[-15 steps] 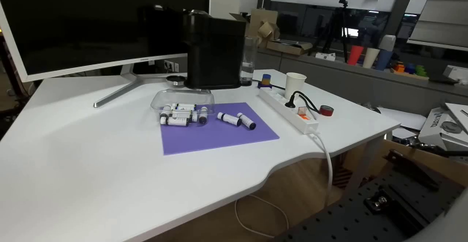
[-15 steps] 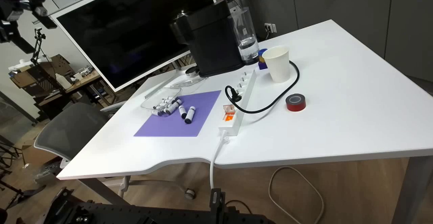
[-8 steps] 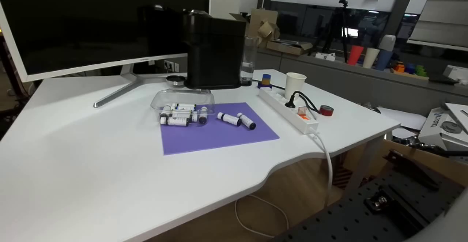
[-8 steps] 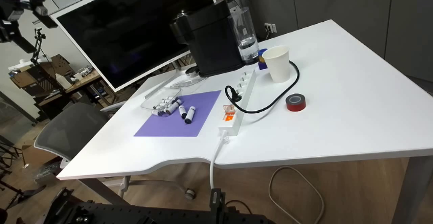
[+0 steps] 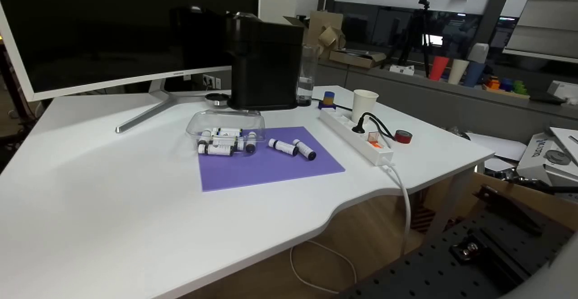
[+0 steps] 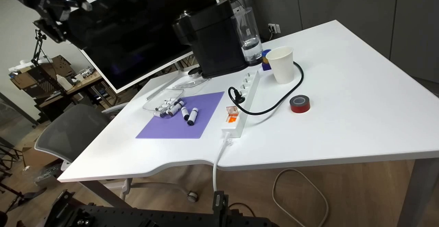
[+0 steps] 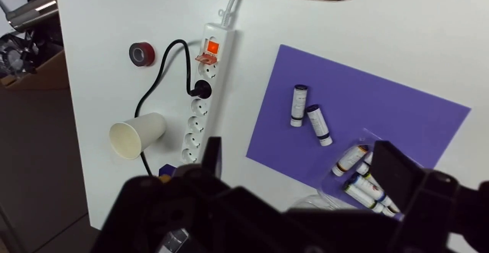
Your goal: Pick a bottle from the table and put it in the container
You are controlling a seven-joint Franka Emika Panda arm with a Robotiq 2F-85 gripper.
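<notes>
Two small white bottles with dark ends lie loose on the purple sheet; in an exterior view they are the left bottle (image 5: 283, 147) and the right bottle (image 5: 304, 150). The wrist view shows them as well, one bottle (image 7: 299, 106) beside another bottle (image 7: 319, 125). The container is a clear plastic tray (image 5: 195, 127) holding several similar bottles; it also shows in an exterior view (image 6: 150, 109). My gripper (image 7: 298, 144) is open and empty, its fingers wide apart. It hangs high above the table at the upper left of an exterior view (image 6: 84, 26). One finger hides part of the tray in the wrist view.
The purple sheet (image 5: 271, 170) lies under the bottles. A white power strip (image 6: 241, 107) with a plugged black cable, a paper cup (image 6: 283, 66) and red tape (image 6: 300, 104) stand to one side. A tall black machine (image 6: 216, 42) and a monitor (image 6: 133, 24) stand behind.
My gripper has moved right and slightly down in an exterior view, and a dark tip now shows at the top edge of an exterior view. The bottles and tray have not moved.
</notes>
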